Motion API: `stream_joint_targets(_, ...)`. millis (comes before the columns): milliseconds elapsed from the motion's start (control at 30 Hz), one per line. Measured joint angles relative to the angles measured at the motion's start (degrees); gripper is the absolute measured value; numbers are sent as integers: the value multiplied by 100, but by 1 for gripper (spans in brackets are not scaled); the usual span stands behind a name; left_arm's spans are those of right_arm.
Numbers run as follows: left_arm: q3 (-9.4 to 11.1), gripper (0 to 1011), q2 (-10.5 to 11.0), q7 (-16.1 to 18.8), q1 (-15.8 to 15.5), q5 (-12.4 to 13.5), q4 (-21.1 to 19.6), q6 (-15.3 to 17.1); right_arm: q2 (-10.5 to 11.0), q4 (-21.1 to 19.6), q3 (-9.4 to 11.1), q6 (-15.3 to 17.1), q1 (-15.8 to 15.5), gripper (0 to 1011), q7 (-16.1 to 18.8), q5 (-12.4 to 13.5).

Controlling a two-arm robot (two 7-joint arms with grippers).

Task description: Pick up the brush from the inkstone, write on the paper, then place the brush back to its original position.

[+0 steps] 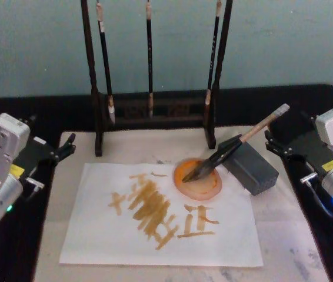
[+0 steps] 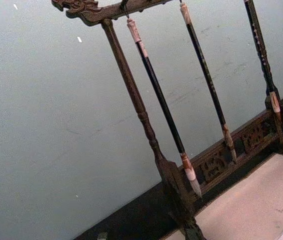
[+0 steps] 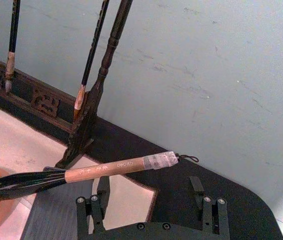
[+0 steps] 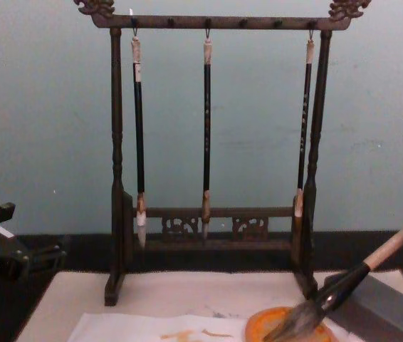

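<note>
Watch the tall carved wooden rack [image 4: 116,178] with its 3 thin hanging brushes [image 4: 206,128]: lifting the long handle high could clip it. The thin white paper [image 1: 96,235] lies loose on the beige mat [image 1: 284,235], so a wet, dragging stroke may pull it askew. Your grippers are both empty, jaws apart: the left gripper [image 1: 65,147] by the mat's left edge, the right gripper [image 3: 148,182] near the handle end. The brush [image 1: 255,130] leans on the smooth grey block [image 1: 255,170], its bushy tip in the shallow orange inkstone [image 1: 181,176]. An off-centre pinch could roll its round handle.
</note>
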Motion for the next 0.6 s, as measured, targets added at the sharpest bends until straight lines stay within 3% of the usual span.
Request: stream_joint_targets(600,0,1010,0,0,0,0,0,0,0,0,0,0,0,1000,0,0)
